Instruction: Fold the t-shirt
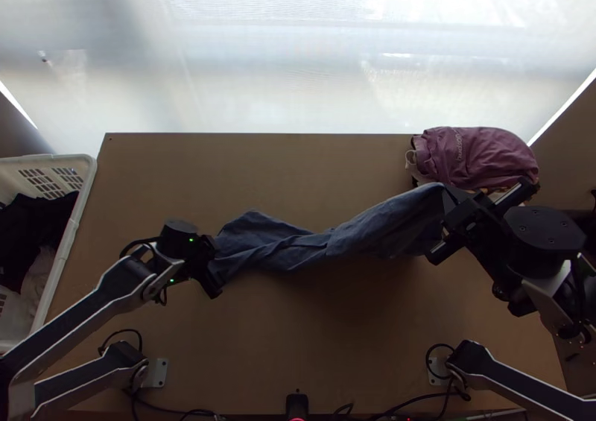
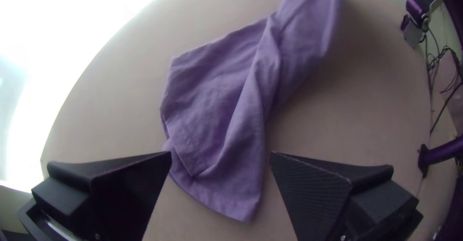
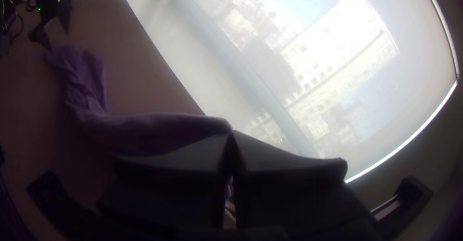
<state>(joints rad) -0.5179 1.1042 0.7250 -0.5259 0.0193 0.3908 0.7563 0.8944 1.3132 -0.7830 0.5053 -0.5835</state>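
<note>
- Desk [image 1: 179, 175]: light wood, flat top, straight far edge.
- T-shirt [image 1: 298, 249]: blue-grey, stretched sideways and twisted along its middle; its left end lies loosely folded over on the wood, its right end lifted.
- Pink cloth bundle [image 1: 477, 156]: bunched at the far right corner.
- Small pale metal plate [image 1: 158, 373]: near left part.
- Dark cables [image 1: 175, 411]: loosely along the near edge.

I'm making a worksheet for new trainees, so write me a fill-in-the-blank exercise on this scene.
The right tool is shut on the ____.
The fingers of the left tool are not shut but ____.
Dark cloth lies in the white ____.
The pink cloth lies at the far ____ corner of the table.

Missing words: shirt; open; basket; right.
</note>
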